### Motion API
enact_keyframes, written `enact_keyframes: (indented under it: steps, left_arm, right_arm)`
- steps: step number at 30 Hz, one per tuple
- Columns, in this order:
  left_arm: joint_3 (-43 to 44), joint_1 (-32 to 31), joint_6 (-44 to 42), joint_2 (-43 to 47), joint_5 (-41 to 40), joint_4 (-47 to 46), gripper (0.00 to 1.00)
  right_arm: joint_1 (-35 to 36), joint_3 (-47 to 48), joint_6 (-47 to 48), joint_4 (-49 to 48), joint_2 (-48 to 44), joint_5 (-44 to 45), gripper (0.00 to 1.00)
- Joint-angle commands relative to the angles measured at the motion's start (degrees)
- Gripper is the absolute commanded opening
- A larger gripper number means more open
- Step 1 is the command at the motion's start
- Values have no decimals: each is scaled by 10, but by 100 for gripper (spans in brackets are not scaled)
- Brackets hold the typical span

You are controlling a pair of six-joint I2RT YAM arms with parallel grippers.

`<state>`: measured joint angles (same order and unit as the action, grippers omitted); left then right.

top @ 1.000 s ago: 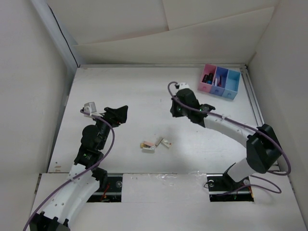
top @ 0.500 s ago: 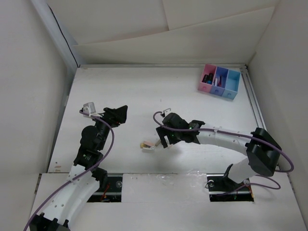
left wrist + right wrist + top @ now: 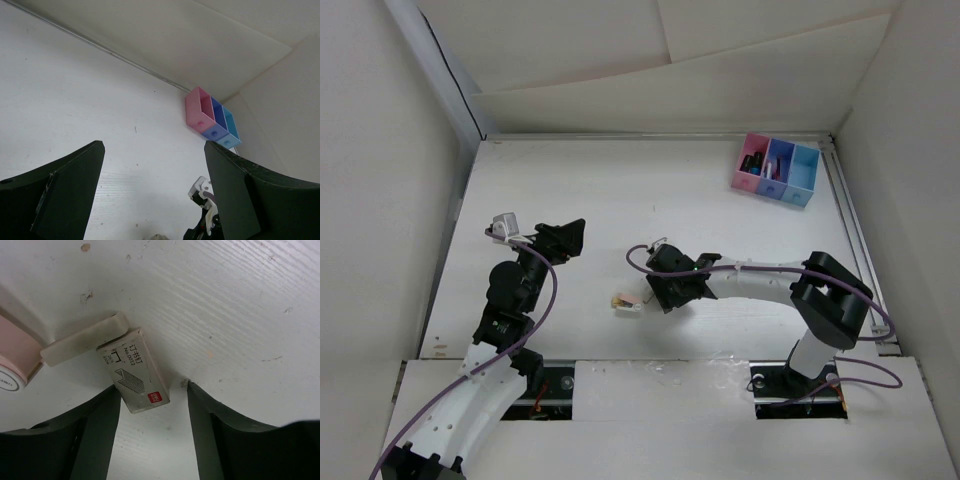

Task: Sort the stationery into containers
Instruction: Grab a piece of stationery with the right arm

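We log the right arm swung down from beside the bins to the lower centre of the top view; left arm unchanged. Right end effector (image 3: 662,298) sits low over the desk (image 3: 580,190), jaws open, straddling the lower end of a small grey staple box (image 3: 132,371); contact with it we cannot tell. A whitish eraser block (image 3: 82,339) touches the box's upper left corner, with a pink-and-white piece (image 3: 12,357) at the frame's left edge. Left end effector (image 3: 155,165) hovers at left, jaws wide apart, holding nothing. The three joined bins (image 3: 775,170) stand at upper right, with dark items in the pink one
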<state>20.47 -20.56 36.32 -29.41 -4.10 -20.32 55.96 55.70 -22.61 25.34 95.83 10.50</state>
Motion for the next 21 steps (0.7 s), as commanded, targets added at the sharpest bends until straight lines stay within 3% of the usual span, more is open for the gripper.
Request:
enact_keyframes:
  steps: [1, 5, 6, 11, 21]
  left_arm:
    - [8, -1, -6, 5, 8, -23, 79]
    - [3, -1, -6, 5, 8, -28, 79]
    - [3, -1, -6, 0, 8, -28, 79]
    - [3, -1, -6, -6, 8, -28, 79]
    - [3, -1, -1, -5, 13, -28, 79]
  right_arm:
    - [5, 22, 1, -22, 12, 14, 59]
    - [5, 17, 6, -45, 12, 7, 36]
    - [-2, 17, 6, -54, 17, 7, 26]
    - [-8, 11, 12, -62, 5, -7, 1]
    - [-94, 21, 6, -27, -99, 21, 0]
